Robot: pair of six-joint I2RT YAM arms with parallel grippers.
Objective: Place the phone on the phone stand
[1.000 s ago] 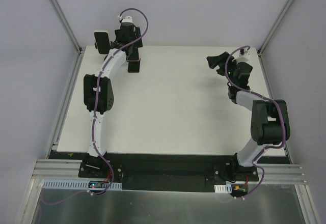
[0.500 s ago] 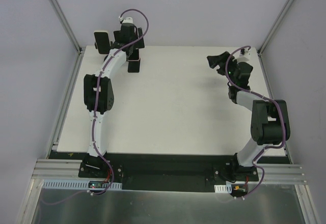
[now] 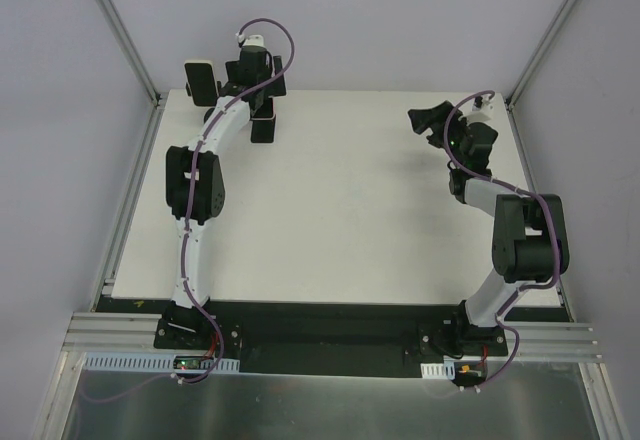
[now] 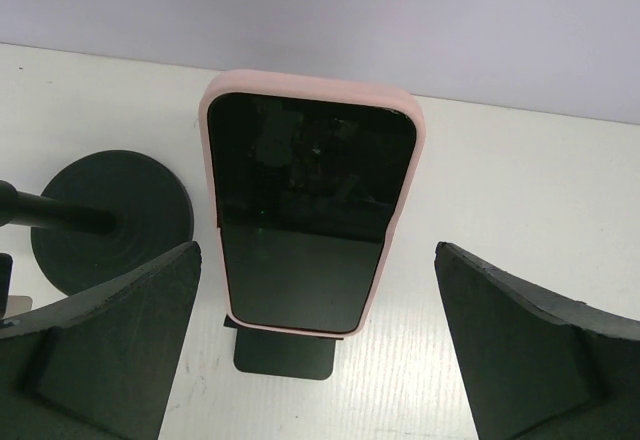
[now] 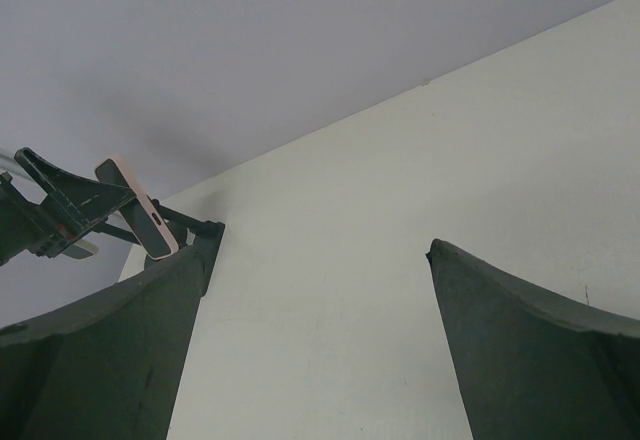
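- Phone, pink case: leans upright on phone stand at far left of table. Stand bears weight, so no grip needed.
- Left gripper: jaws spread wide, flanking phone, clear of both edges.
- Right gripper: spread, empty, parked far right, out of way.
- Judgement: placement looks done. Left arm retreat must not nudge phone.

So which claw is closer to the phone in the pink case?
Left. The left claw is open right in front of the pink-cased phone, not touching it. The right claw is far across the white table.
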